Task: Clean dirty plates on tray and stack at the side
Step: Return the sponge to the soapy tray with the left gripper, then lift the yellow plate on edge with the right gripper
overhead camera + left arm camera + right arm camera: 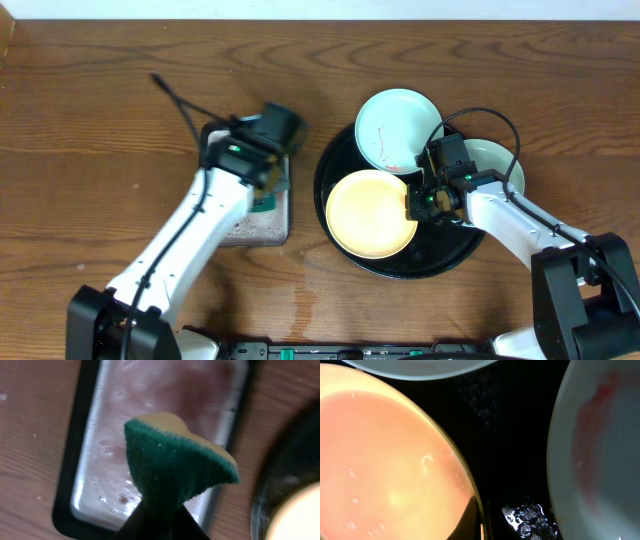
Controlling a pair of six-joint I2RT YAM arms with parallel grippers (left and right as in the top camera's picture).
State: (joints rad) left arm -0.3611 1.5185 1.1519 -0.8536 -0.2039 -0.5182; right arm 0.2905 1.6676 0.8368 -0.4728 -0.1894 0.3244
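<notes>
1. Where the wooden table bears the round black tray, a rectangular tray of soapy water sits just left
2. Yellow plate and two red-smeared mint plates lie on the round tray
3. Left gripper pinches a green sponge over the soapy water
4. Right gripper at the yellow plate's right rim; closed

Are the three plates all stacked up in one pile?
No, the yellow plate, the top mint plate and the right mint plate lie spread out side by side on the black tray.
</notes>
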